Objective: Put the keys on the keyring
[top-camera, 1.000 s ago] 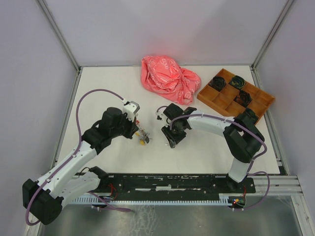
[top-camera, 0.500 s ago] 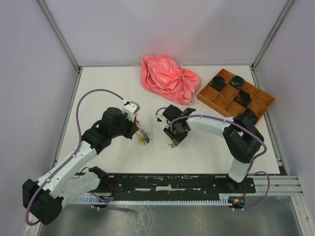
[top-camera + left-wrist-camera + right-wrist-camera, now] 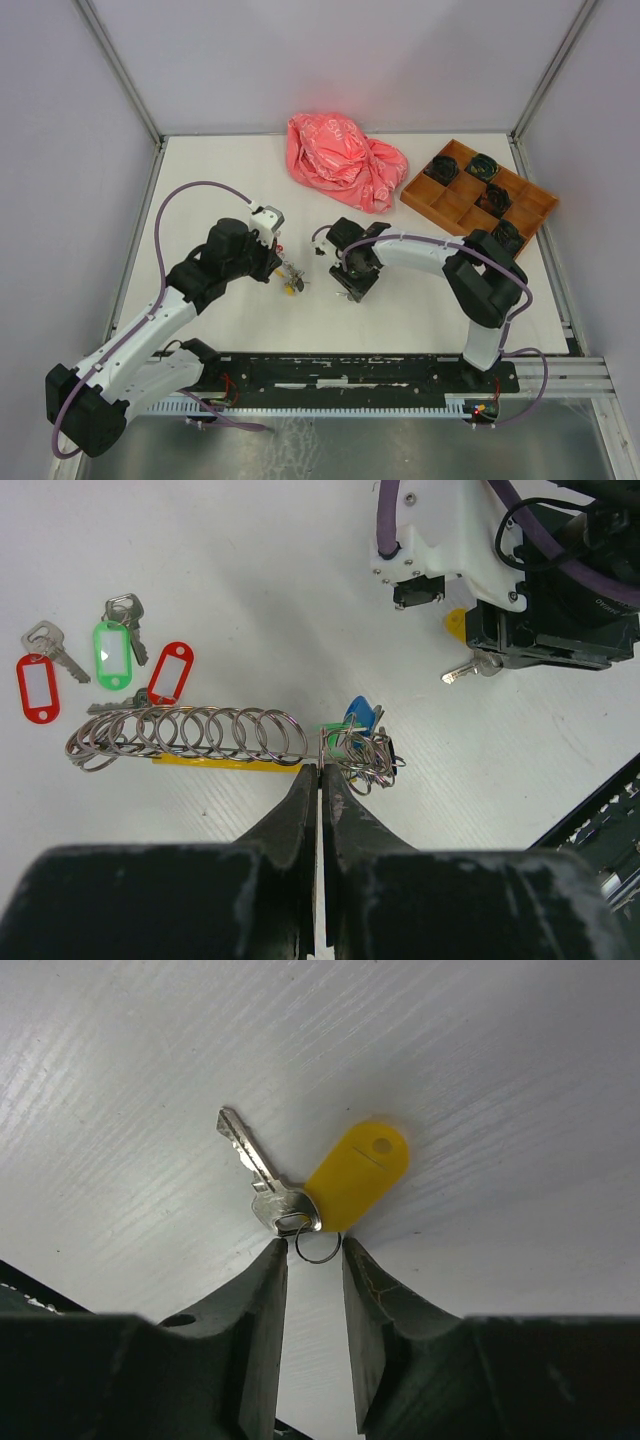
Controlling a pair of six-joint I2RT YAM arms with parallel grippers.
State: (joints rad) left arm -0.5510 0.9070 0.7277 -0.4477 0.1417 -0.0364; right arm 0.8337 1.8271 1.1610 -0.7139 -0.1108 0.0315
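Note:
My left gripper (image 3: 322,767) is shut on the thin silver wire of the keyring (image 3: 190,735), which shows as a row of silver loops with a yellow part beneath. A blue-tag key (image 3: 361,716) and a green tag hang in a tangle at its right end. Two red-tag keys (image 3: 38,687) (image 3: 170,672) and a green-tag key (image 3: 113,650) lie on the table behind it. My right gripper (image 3: 312,1250) is open and low over the table. The small loop (image 3: 318,1248) of a yellow-tag key (image 3: 356,1174) lies between its fingertips.
A crumpled pink plastic bag (image 3: 345,160) lies at the back middle. A brown compartment tray (image 3: 478,195) with dark items stands at the back right. The two grippers (image 3: 285,272) (image 3: 350,283) are close together at mid-table.
The right arm has shifted slightly left and settled its fingertips at the yellow-tag key. The left gripper has held still with the keyring.

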